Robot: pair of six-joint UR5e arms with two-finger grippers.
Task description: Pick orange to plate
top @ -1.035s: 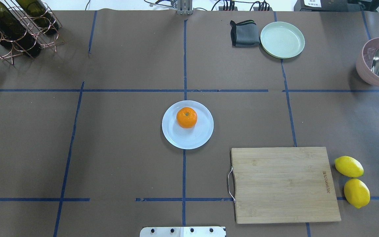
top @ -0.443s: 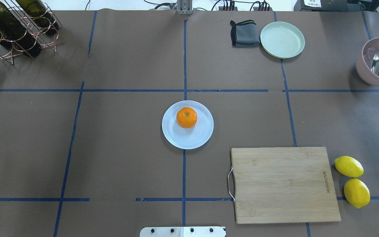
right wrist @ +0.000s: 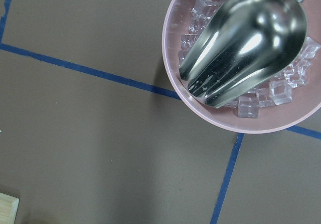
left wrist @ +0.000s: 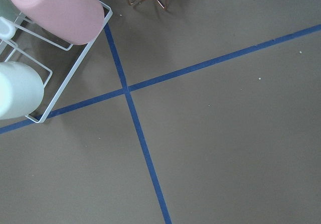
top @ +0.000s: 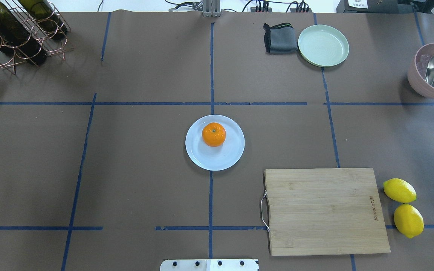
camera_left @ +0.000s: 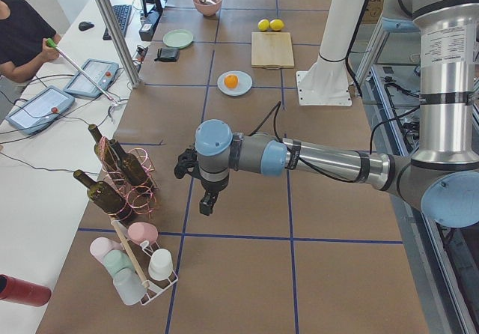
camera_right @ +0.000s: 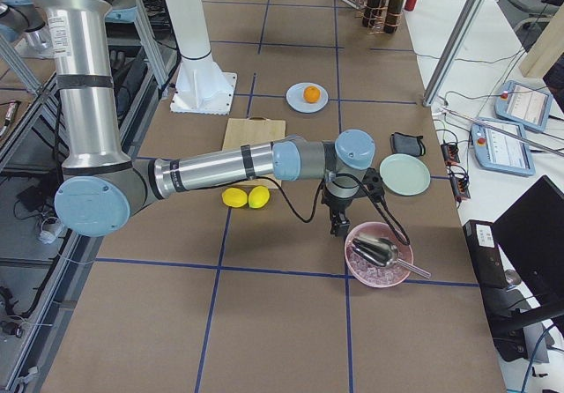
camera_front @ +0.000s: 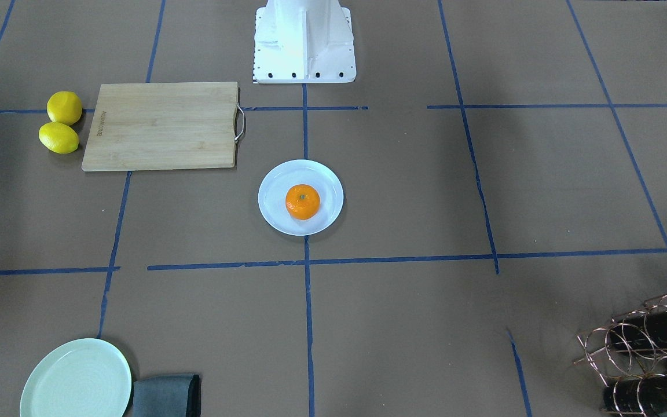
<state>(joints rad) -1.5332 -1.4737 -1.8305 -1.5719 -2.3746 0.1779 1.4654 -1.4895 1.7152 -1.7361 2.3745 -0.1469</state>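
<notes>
At the middle of the worktop (top: 134,150) the orange (top: 213,134) is seen resting on the plate (top: 217,161), stem dimple up, set a bit toward the plate's rim farthest from the robot. Nothing is touching the fruit. The left claw (camera_left: 206,201) is shown only in the exterior left view, pointed down over the worktop near the wine rack (camera_left: 123,173), well apart from the plate; wide or narrow cannot be told. Blue tape lines crossing, a pink cup (left wrist: 55,10) and a pale cup (left wrist: 17,91) in a white wire rack (left wrist: 75,63) are caught by the left wrist camera. The right claw (camera_right: 337,224) is shown only in the exterior right view, pointed down just beside the pink bowl (camera_right: 357,265), also well apart from the plate; its opening cannot be told either. Ice cubes (right wrist: 248,106) and a metal scoop (right wrist: 246,43) are seen in that bowl from the right wrist camera. A wooden cutting board (top: 324,210) is laid on the robot's right side, with two lemons (top: 399,190) just beside its right edge, touching each other. A mint-green plate (top: 323,45) and a folded grey cloth (top: 280,38) are placed side by side at the far right.
</notes>
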